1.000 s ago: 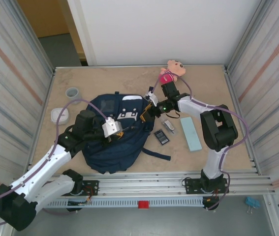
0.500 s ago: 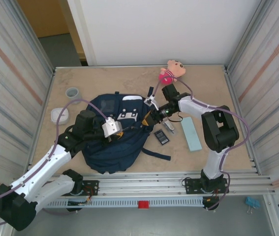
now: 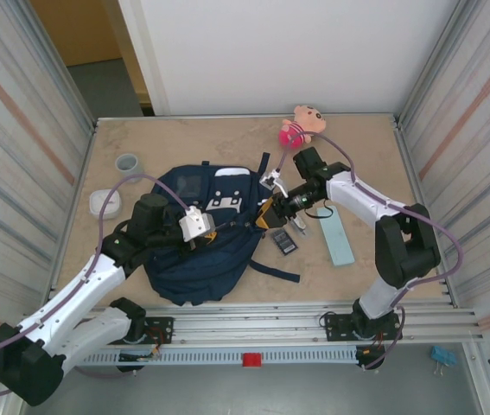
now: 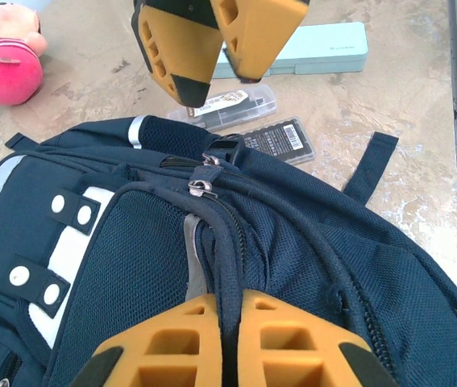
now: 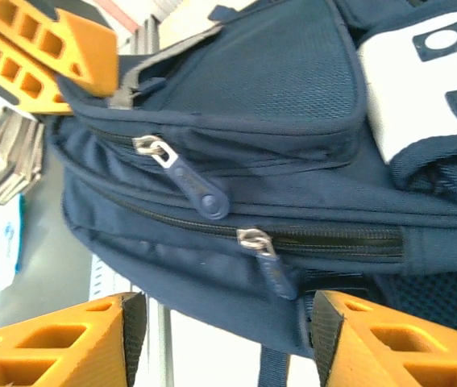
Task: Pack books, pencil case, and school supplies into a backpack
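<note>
The dark navy backpack (image 3: 200, 238) lies flat in the middle of the table. My left gripper (image 4: 230, 302) is shut on a navy piped edge of the backpack (image 4: 309, 242) beside a zip. At the pack's right side my right gripper (image 3: 267, 215) is open. Its fingers (image 5: 337, 322) straddle the backpack's lower edge (image 5: 236, 145), and a zip pull (image 5: 272, 270) hangs between them untouched. Right of the pack lie the pale teal pencil case (image 3: 335, 234), a dark flat case and a clear-grey oblong item (image 3: 296, 221). The books are out of view.
A pink plush toy (image 3: 302, 125) sits at the back of the table. A grey cup (image 3: 127, 162) and a white round object (image 3: 105, 203) lie left of the pack. A loose strap (image 3: 275, 270) trails toward the front. Metal walls enclose both sides.
My right gripper has moved up and nearer, from the backpack's upper right corner to its right side, and its elbow swung right. The left gripper has kept its hold.
</note>
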`<action>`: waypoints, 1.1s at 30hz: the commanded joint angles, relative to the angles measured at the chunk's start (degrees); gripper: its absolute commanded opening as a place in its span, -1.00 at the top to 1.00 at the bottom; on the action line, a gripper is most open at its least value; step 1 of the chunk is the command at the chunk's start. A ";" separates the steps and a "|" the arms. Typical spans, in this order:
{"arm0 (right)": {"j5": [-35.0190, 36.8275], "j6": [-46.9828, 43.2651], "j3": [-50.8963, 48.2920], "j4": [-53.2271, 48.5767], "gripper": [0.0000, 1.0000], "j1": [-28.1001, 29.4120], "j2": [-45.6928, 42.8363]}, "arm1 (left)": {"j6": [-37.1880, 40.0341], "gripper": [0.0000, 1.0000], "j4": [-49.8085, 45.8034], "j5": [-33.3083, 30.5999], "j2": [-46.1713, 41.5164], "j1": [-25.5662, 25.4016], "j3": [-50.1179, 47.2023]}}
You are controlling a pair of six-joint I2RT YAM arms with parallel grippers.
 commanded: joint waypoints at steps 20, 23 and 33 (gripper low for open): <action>-0.33 0.51 -3.12 10.59 0.14 4.82 6.09 | -4.03 1.00 11.47 1.86 0.05 0.33 0.44; 2.61 2.95 -4.98 14.43 0.01 4.73 5.05 | -4.34 1.00 11.70 2.10 -0.29 0.33 0.53; 4.64 13.34 -12.31 29.33 0.86 4.38 -1.23 | -7.00 1.00 14.71 1.24 -1.08 0.36 -1.13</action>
